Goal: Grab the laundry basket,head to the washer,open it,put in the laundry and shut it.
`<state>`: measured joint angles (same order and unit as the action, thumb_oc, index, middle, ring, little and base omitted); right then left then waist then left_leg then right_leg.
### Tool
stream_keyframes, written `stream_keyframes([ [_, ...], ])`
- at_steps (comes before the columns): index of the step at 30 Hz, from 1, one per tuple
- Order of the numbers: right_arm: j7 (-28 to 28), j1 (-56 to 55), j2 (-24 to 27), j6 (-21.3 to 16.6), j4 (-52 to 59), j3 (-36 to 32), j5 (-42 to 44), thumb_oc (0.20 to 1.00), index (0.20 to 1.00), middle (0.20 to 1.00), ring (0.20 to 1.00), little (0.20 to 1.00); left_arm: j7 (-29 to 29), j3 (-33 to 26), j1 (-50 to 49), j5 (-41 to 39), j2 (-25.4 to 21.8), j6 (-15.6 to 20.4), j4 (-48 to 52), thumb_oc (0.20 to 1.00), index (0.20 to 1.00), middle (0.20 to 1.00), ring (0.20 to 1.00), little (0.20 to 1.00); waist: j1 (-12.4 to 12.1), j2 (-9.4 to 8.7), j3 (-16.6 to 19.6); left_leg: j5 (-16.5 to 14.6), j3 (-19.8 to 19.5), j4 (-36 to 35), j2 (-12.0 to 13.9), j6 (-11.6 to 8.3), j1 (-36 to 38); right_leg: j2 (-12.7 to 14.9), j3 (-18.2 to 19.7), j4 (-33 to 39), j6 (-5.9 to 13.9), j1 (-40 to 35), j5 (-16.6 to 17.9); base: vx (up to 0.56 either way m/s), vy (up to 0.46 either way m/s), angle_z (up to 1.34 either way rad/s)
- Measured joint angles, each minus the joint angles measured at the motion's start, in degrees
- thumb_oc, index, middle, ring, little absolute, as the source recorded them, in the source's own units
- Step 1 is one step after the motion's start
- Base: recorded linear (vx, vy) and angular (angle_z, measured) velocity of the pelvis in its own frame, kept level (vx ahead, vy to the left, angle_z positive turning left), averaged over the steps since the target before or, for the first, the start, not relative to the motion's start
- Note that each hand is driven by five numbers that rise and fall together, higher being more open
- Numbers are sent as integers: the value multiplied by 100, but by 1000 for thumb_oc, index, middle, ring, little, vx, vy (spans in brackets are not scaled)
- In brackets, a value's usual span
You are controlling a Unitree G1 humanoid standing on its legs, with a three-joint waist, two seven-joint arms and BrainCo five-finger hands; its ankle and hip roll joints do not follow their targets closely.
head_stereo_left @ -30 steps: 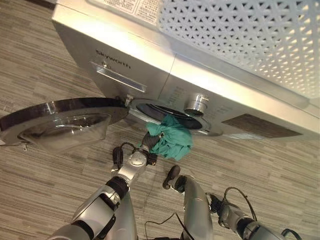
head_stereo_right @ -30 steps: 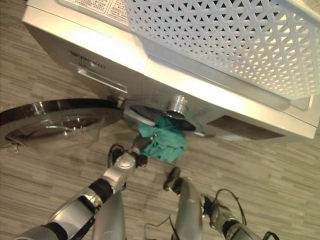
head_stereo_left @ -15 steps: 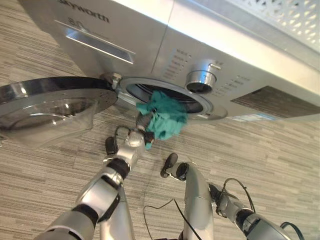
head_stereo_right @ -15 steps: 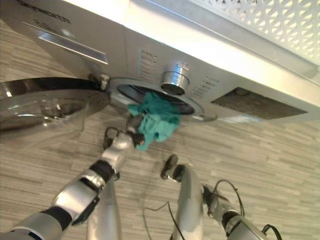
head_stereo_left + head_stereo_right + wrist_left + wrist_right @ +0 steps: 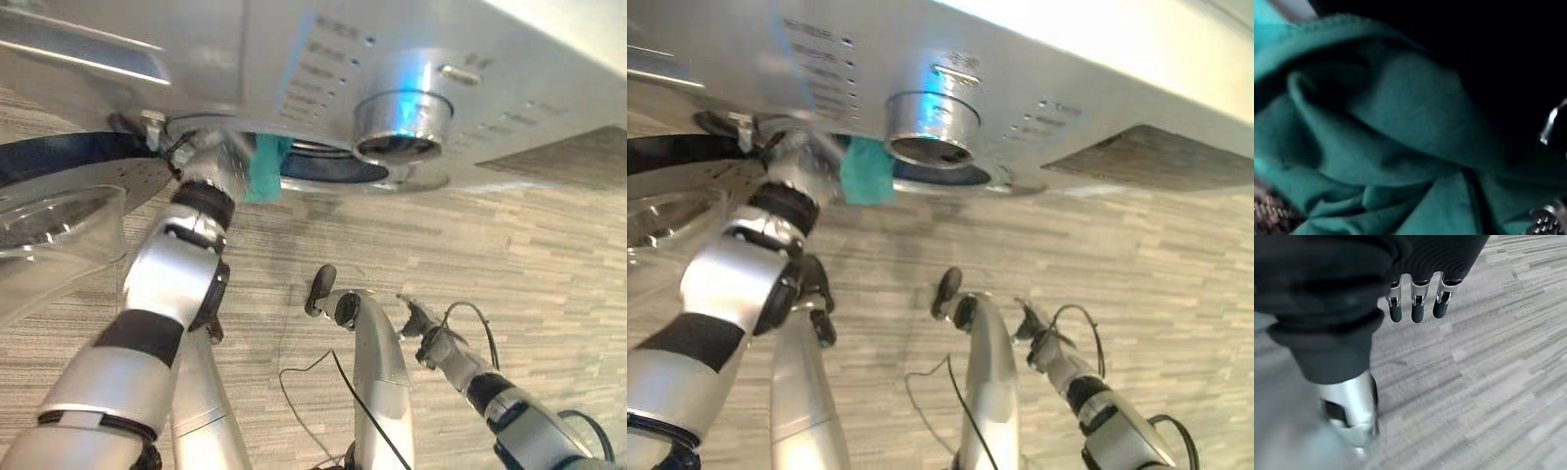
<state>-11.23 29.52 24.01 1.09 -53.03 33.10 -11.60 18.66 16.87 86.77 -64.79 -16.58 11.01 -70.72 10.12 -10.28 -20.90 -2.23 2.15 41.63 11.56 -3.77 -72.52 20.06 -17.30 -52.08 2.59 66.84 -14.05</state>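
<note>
Left hand: left hand [image 5: 208,157] at the washer [image 5: 294,59] mouth, fingers buried in cloth; grip unreadable.
Laundry: green garment [image 5: 1400,142] mostly inside the drum, one edge over the rim.
Right hand: right hand [image 5: 1418,303] low over the floor [image 5: 1488,382], fingers relaxed, empty.
Risk: trailing edge may catch under the open door [image 5: 59,196].

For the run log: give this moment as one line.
stage: loading | left hand: at washer opening with teal cloth | door: open | right hand: idle, low
</note>
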Motion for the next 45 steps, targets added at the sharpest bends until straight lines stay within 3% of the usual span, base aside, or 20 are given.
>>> stream_keyframes([
  [2, -54, 62, 46, 2, 294, -389, 117, 1000, 1000, 1000, 1000, 1000, -23, 79, 109, -633, 66, 180, 337, 200, 200, 200, 200, 200, -21, 11, -7, 234, 33, -437, -56, -21, 36, -28, -15, 246, -16, 92, 123, 7, -49, 9],
  [6, -195, 24, 89, -51, 738, -617, 189, 1000, 1000, 1000, 1000, 1000, 69, -293, -512, -1349, 425, 805, 2269, 200, 200, 200, 200, 200, -73, 166, -111, 707, -20, -1245, -206, -116, 175, -35, -146, 542, -46, 91, 252, -19, -65, 20],
  [7, -165, -2, 84, -85, 756, -475, 189, 1000, 1000, 1000, 1000, 1000, 135, -478, -671, -1367, 580, 1016, 2513, 1000, 1000, 1000, 1000, 1000, -66, 227, -218, 733, -85, -1305, -227, -127, 322, -35, -121, 536, -46, -60, 252, 4, -26, 19],
  [9, -112, -10, 70, -145, 698, -415, 204, 1000, 1000, 1000, 1000, 1000, 232, -401, -857, -1262, 441, 1030, 2325, 1000, 1000, 1000, 1000, 1000, -33, 231, -223, 733, -163, -1308, -253, -127, 488, -99, 19, 602, -45, -195, 250, 14, -36, -1],
  [11, -89, -8, 89, -197, 461, -410, 350, 1000, 1000, 1000, 1000, 1000, 221, 287, -709, -648, 50, 790, 1550, 1000, 1000, 1000, 1000, 1000, -43, 236, -220, 733, -162, -1310, -256, -127, 652, -156, 160, 660, -42, -326, 252, 4, -43, -13],
  [13, 64, -64, 287, -293, 298, -400, 507, 1000, 1000, 1000, 1000, 1000, -103, 1745, -108, 658, -379, 79, 241, 1000, 1000, 1000, 1000, 1000, 7, 341, -160, 724, -200, -1389, -218, -127, 635, -249, 152, 712, 11, -334, 214, -1, -60, -2],
  [17, 175, -68, 546, -365, 83, -439, 688, 1000, 1000, 1000, 1000, 1000, -512, 2963, 523, 2807, -535, -527, -156, 1000, 1000, 1000, 1000, 1000, -16, 346, -162, 825, -374, -1551, -225, -169, 389, -277, 68, 549, -50, -55, 176, -25, -111, 12],
  [18, 152, -77, 604, -409, -45, -477, 799, 1000, 1000, 1000, 1000, 1000, -336, 3598, 622, 4398, -595, -796, 73, 1000, 1000, 1000, 1000, 1000, -92, 364, -173, 861, -496, -1791, -282, -122, 352, -326, 71, 528, -58, 22, 132, -15, -68, 24],
  [19, 156, -91, 592, -422, -98, -464, 864, 1000, 1000, 1000, 1000, 1000, -307, 3658, 659, 4861, -607, -832, 258, 1000, 1000, 1000, 1000, 1000, -132, 365, -172, 853, -561, -1872, -309, -111, 356, -341, 53, 548, -81, 31, 120, -3, -65, 31],
  [20, 153, -132, 583, -468, -104, -445, 866, 1000, 1000, 1000, 1000, 1000, -197, 3984, 722, 5603, -552, -924, 414, 1000, 1000, 1000, 1000, 1000, -164, 365, -172, 842, -609, -1959, -325, -98, 361, -330, 6, 548, -145, 30, 87, 8, -64, 35],
  [21, 145, -128, 586, -565, -111, -390, 862, 1000, 1000, 1000, 1000, 1000, -148, 4596, 776, 6952, -460, -1019, 787, 1000, 1000, 1000, 1000, 1000, -224, 365, -169, 819, -657, -1974, -339, -64, 371, -314, -33, 499, -226, 12, 0, 9, -64, 27],
  [24, 75, -100, 566, -757, -76, -355, 859, 1000, 1000, 1000, 1000, 1000, -217, 5005, 561, 8611, 39, -1080, 1217, 1000, 1000, 1000, 1000, 1000, -305, 429, -128, 837, -717, -1981, -359, -40, 431, -321, -24, 426, -200, -56, -1, 4, -12, 6],
  [26, -6, -122, 452, -852, -91, -65, 855, 1000, 1000, 1000, 1000, 1000, -236, 5096, 72, 9823, 510, -1073, 1342, 1000, 1000, 1000, 1000, 1000, -189, 490, -35, 935, -856, -1948, -383, 37, 466, -427, 107, 455, -195, -140, 2, 6, -18, 1],
  [30, -139, -260, 401, -872, -269, -41, 855, 1000, 1000, 1000, 1000, 1000, -149, 4415, -1033, 10067, 322, -1148, 1607, 1000, 1000, 1000, 1000, 1000, -209, 532, -18, 1017, -918, -1864, -410, -66, 637, -470, 167, 420, -169, -396, -52, -1, -34, 12],
  [32, -218, -470, 366, -882, -387, -86, 860, 1000, 1000, 1000, 1000, 1000, -112, 4183, -1550, 9919, -37, -1154, 1858, 1000, 1000, 1000, 1000, 1000, -358, 562, 4, 1020, -944, -2034, -488, -77, 852, -471, 271, 397, -61, -586, -256, -6, -23, 32],
  [35, -247, -615, 347, -872, -459, -280, 855, 1000, 1000, 1000, 1000, 1000, 26, 3410, -2310, 9601, -435, -1251, 2475, 1000, 1000, 1000, 1000, 1000, -556, 614, 48, 929, -945, -2424, -502, -175, 1112, -438, 261, 471, -84, -739, -301, -28, -12, 25],
  [37, -247, -771, 308, -846, -470, -364, 854, 1000, 1000, 1000, 1000, 1000, 122, 3080, -2827, 9382, -585, -1250, 2897, 1000, 1000, 1000, 1000, 1000, -626, 607, 50, 690, -928, -1945, -576, 49, 1169, -362, 213, 584, -69, -947, -252, -1, 1, 6],
  [38, -225, -811, 234, -832, -488, -446, 842, 1000, 1000, 1000, 1000, 1000, 97, 2923, -3153, 9222, -689, -1227, 3064, 1000, 1000, 1000, 1000, 1000, -681, 621, 54, 669, -966, -1783, -604, 52, 1278, -423, 217, 583, -37, -1105, -266, 9, 2, -7],
  [41, -225, -1119, -92, -704, -555, -716, 848, 1000, 1000, 1000, 1000, 1000, 84, 2298, -4353, 8735, -639, -1117, 3949, 1000, 1000, 1000, 1000, 1000, -665, 613, 64, 728, -927, -2134, -623, -89, 1924, -435, 175, 877, 60, -1745, -227, 21, 22, 5],
  [45, -71, -1294, -310, -523, -901, -526, 618, 1000, 1000, 1000, 1000, 1000, -208, 2322, -5652, 7920, -323, -880, 3836, 1000, 1000, 1000, 1000, 1000, -803, 659, 298, 672, -904, -2291, -677, -42, 2745, -436, 128, 1262, 104, -2679, -247, 29, 33, 9],
])
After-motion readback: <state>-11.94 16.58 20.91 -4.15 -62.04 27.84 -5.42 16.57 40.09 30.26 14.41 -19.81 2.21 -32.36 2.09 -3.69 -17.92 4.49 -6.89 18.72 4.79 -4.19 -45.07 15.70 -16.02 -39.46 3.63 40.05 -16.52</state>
